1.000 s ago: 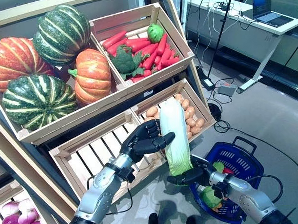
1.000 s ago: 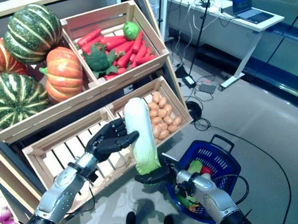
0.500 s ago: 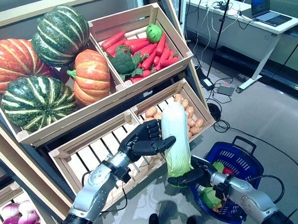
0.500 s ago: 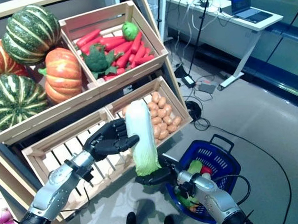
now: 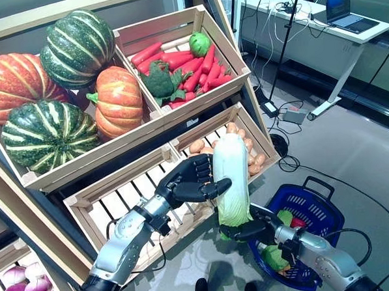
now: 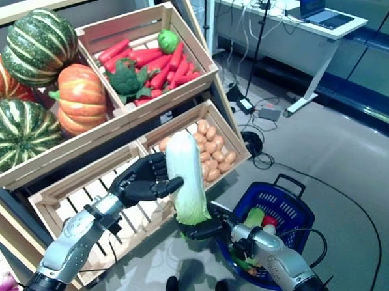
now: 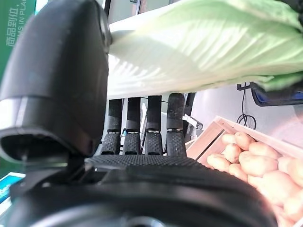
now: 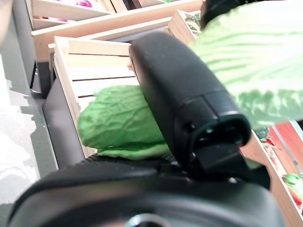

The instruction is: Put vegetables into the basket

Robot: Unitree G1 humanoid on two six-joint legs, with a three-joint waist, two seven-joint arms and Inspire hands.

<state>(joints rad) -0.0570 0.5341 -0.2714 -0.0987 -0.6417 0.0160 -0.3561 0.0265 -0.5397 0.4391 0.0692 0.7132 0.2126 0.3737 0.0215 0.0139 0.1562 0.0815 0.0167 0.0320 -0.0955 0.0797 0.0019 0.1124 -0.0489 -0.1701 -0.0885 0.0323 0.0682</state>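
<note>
My left hand (image 5: 190, 181) is shut on a long napa cabbage (image 5: 231, 176) and holds it upright in front of the stand's lower crates. In the left wrist view its fingers (image 7: 151, 127) curl under the pale leaves (image 7: 199, 42). My right hand (image 5: 248, 231) sits just under the cabbage's green leafy end, fingers behind it and thumb across its front. In the right wrist view the thumb (image 8: 184, 94) lies across the green leaf (image 8: 118, 123). The blue basket (image 5: 328, 207) stands on the floor to the right of the hands, with a green leafy vegetable (image 5: 275, 255) and a red one (image 5: 296, 223) inside.
The wooden stand (image 5: 148, 125) with slanted crates rises at the left and behind the hands. The empty slatted crate (image 5: 119, 201) lies under my left arm. A desk (image 5: 319, 34) and cables stand at the back right, with grey floor around the basket.
The left hand has carried the cabbage slightly to the right, toward the basket. The right hand stays under its leafy end, now touching it more closely.
</note>
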